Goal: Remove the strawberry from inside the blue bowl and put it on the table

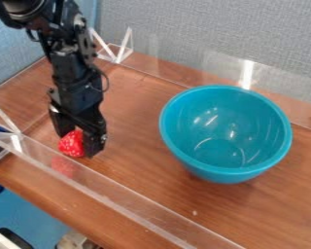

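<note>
The strawberry, small and red, is down at the table surface on the left side, right at the tips of my black gripper. The gripper points straight down over it, with the fingers on either side of the fruit. Whether they still press on it does not show. The blue bowl stands upright to the right, well apart from the gripper, and nothing shows inside it.
Low clear acrylic walls edge the tabletop, and the front one runs just below the gripper. A white bracket stands at the back left corner, behind the arm.
</note>
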